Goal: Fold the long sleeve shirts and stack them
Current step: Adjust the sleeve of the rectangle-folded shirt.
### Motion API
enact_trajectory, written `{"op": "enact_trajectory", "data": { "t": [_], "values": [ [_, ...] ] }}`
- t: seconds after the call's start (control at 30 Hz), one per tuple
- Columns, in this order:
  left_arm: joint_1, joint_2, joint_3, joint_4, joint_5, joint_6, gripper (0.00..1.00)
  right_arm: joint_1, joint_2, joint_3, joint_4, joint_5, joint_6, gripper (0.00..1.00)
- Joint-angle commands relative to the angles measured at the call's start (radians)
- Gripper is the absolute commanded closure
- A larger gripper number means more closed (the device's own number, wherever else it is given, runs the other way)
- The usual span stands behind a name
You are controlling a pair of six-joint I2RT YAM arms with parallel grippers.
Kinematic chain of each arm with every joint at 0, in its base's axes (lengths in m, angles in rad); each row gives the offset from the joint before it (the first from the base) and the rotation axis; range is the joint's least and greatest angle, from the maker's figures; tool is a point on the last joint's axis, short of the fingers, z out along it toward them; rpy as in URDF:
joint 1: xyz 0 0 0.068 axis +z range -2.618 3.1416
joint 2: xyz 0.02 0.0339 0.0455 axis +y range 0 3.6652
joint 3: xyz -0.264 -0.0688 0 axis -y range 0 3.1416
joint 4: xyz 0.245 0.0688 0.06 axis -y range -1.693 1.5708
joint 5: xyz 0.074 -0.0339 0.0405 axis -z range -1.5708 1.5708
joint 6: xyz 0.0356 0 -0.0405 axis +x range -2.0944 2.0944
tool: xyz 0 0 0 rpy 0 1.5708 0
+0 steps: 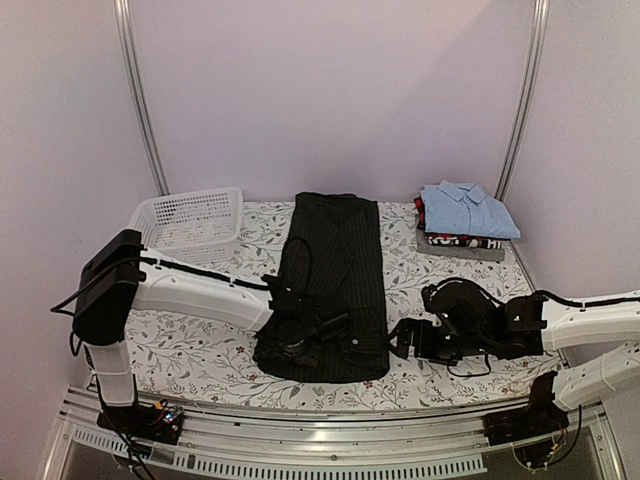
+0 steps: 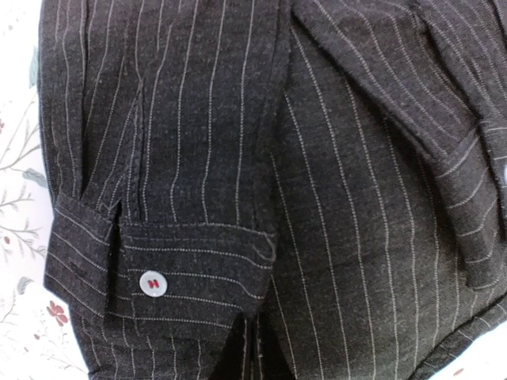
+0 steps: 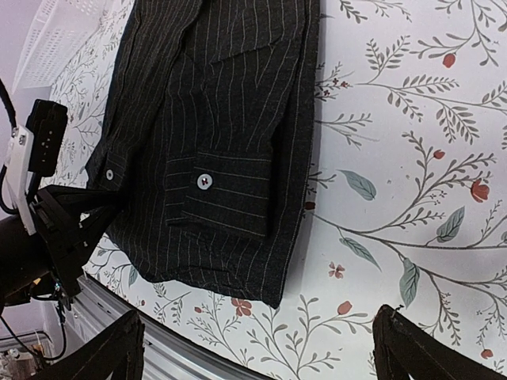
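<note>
Black pinstriped cloth dominates the middle of the overhead view, where the black shirt (image 1: 335,270) lies folded into a long, narrow panel. It runs from the top to the bottom of the floral tablecloth (image 1: 200,340), with its sleeves laid over the body. At the shirt's lower left corner, the left gripper (image 3: 107,206) has its jaws pressed together on the cloth. It sits just beside a cuff (image 2: 182,269) fastened with a small white button (image 2: 150,282). To the right of the shirt and apart from it, the right gripper (image 3: 261,352) hovers over the tablecloth, fingers spread wide and holding nothing. In the upper right, the light blue shirt (image 1: 468,208) rests folded on top of a small pile of folded garments (image 1: 460,241). A white mesh basket (image 1: 190,215) stands at upper left.
</note>
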Motion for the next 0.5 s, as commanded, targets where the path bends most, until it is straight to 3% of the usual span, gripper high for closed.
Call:
{"op": "enact_trajectory", "data": {
  "t": [0.0, 0.47],
  "values": [
    [-0.022, -0.054, 0.038, 0.011, 0.012, 0.037, 1.0, 0.007, -0.008, 0.007, 0.003, 0.027, 0.008, 0.01],
    [-0.034, -0.013, 0.071, 0.019, 0.088, 0.051, 0.98, 0.007, 0.042, 0.034, 0.035, 0.012, -0.019, 0.01]
  ]
}}
